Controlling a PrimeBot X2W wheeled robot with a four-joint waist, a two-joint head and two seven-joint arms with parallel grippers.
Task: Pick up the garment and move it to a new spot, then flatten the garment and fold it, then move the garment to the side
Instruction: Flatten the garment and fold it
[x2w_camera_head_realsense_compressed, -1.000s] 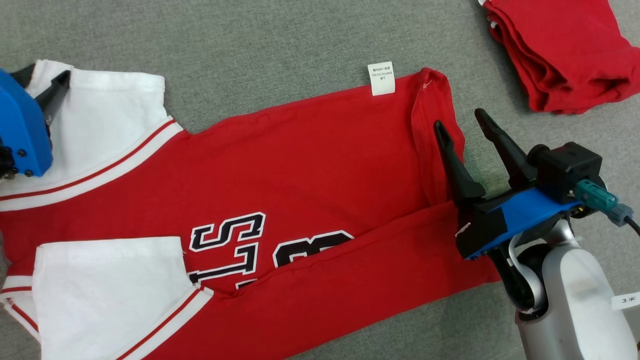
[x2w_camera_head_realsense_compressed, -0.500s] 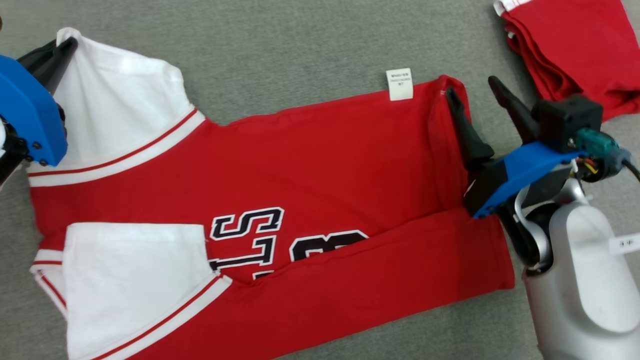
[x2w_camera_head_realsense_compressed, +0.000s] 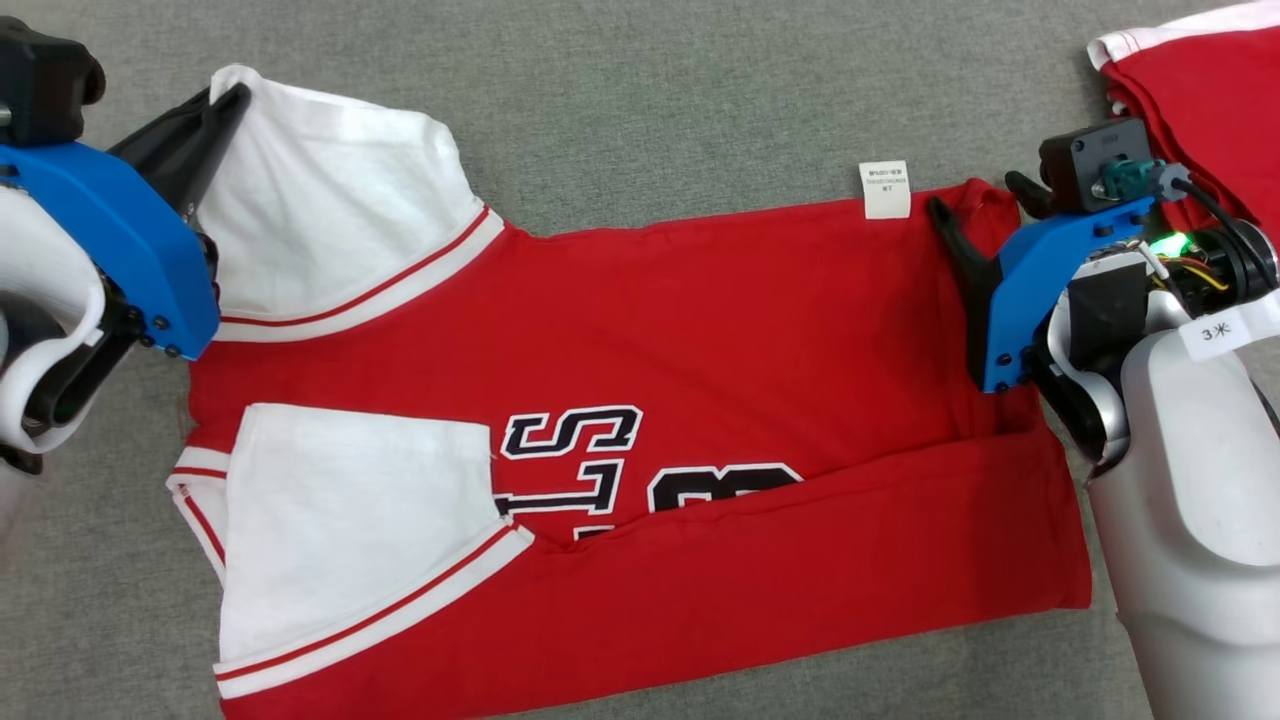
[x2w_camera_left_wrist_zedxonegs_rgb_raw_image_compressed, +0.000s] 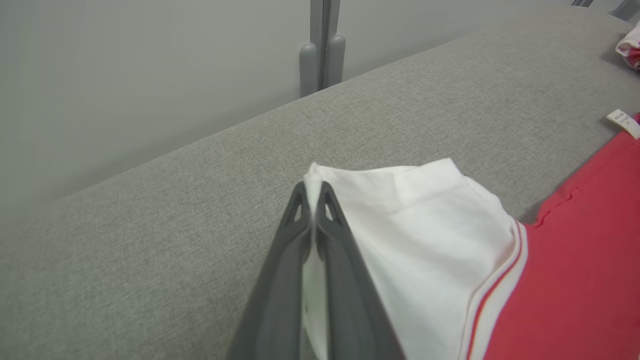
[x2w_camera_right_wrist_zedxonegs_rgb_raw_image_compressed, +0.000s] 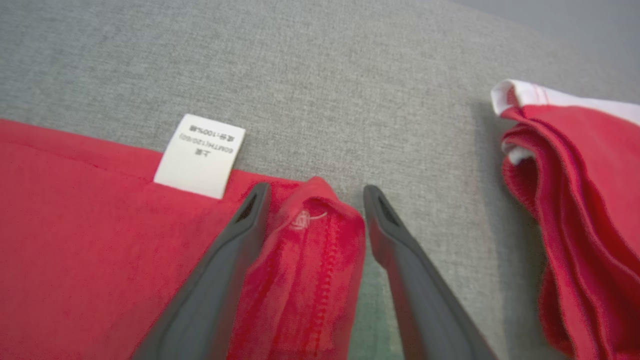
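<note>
The red jersey, head view: where did it lie? (Lin)

Spread on the grey fabric surface, with its lower edge folded up over the black-and-white lettering. The left gripper was at the upper left, on the tip of a white sleeve. The right gripper was at the upper right corner, just beside the care label. A folded red pile lay apart at the far right. (Ode)

And the left wrist view? (Lin)

The left gripper was pinched tight on the white sleeve, with cloth showing between its fingers. The red jersey ran off to the right and the care label was at the edge. (Ode)

The right wrist view? (Lin)

The right gripper stood wide apart, astride the bunched hem corner. One finger lay on the red jersey and the other over bare surface; nothing was gripped. The care label sat just left of it, and the folded red pile well to the right. (Ode)
</note>
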